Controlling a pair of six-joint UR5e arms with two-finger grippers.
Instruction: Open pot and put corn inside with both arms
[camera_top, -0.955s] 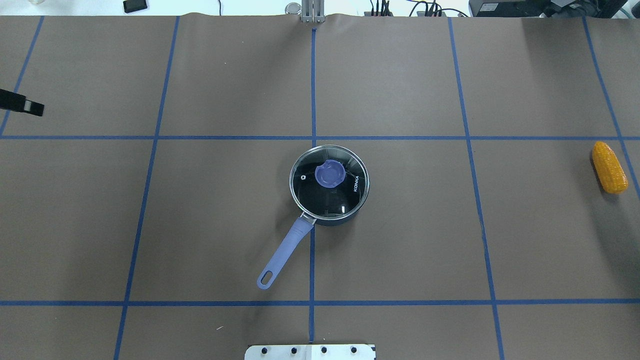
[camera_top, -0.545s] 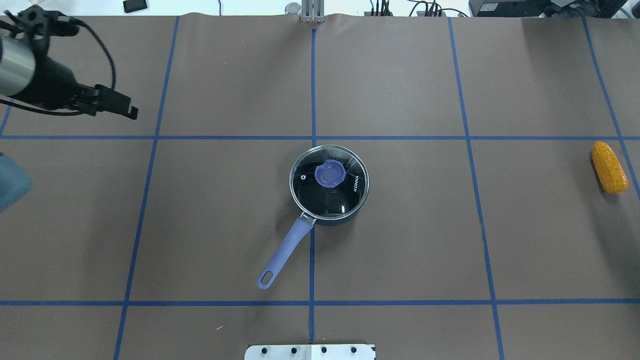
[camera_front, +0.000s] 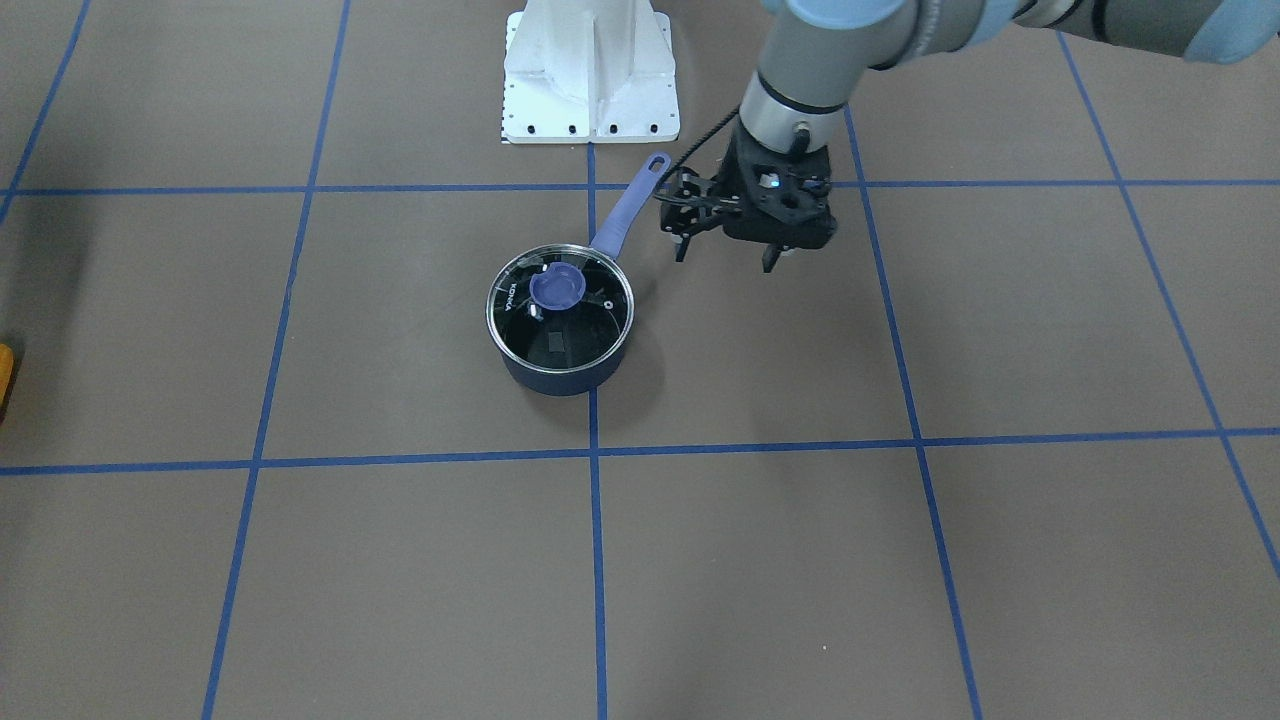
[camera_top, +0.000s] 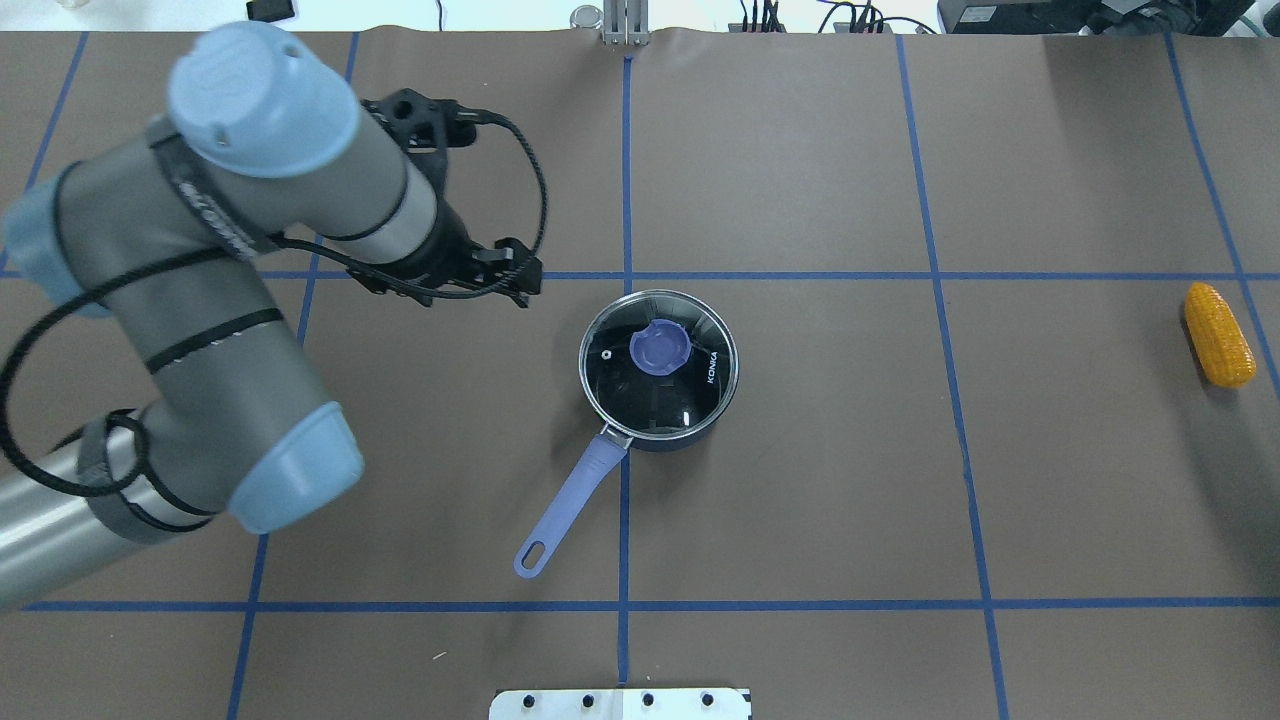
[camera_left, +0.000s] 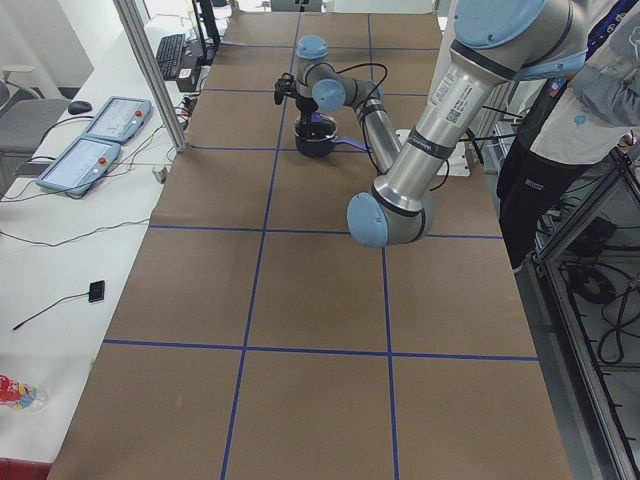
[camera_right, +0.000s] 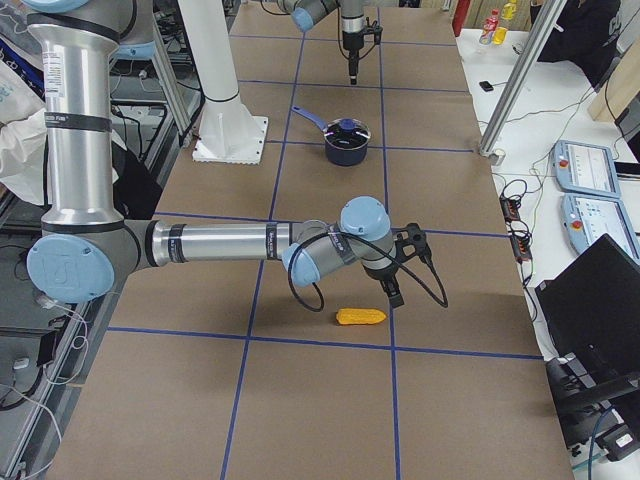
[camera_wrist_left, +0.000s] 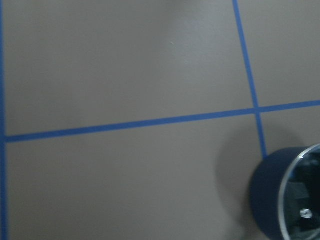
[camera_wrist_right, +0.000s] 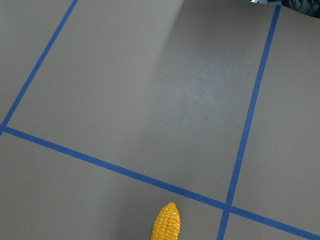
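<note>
— Where's the bumpy yellow-orange corn cob (camera_top: 1218, 335)?
— Lying at the brown table's (camera_top: 800, 500) right end, well apart from the lidded dark-blue pot (camera_top: 658, 370). The right gripper (camera_right: 393, 292) hangs near it; spread or closed, I can't tell.
— The left gripper (camera_front: 724, 260)?
— Fingers apart, empty, near the pot.

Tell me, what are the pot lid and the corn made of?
The lid looks like clear glass with a shiny metal rim: you can see through it. The corn is probably glossy plastic, a toy: its bumpy kernels shine.
</note>
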